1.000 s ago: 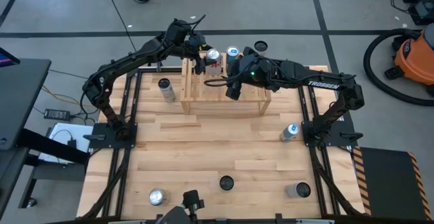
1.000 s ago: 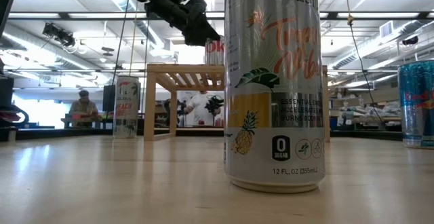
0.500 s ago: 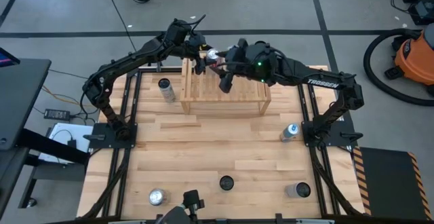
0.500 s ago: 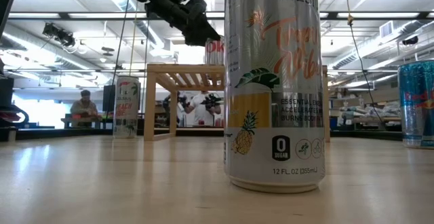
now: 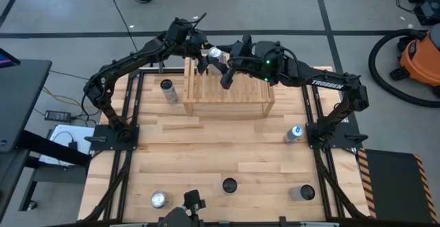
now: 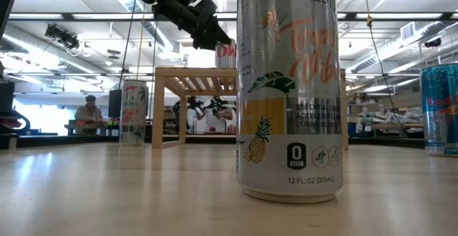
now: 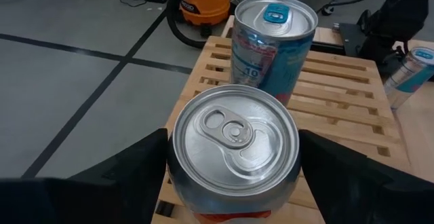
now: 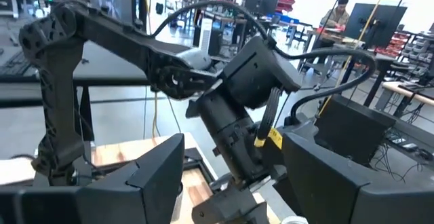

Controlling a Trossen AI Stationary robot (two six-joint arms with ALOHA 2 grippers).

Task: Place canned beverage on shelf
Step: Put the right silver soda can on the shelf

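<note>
Left gripper (image 7: pixel 234 176) jaws clamp a can (image 7: pixel 234 149) over the slatted shelf (image 7: pixel 346 108); right gripper (image 8: pixel 230 176) empty, parted

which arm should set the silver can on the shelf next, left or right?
Left. The left claw already grips the silver-topped aluminium can over the light slatted wooden shelf, beside the blue-tabbed can. The right claw hangs open and empty above the slats.
</note>
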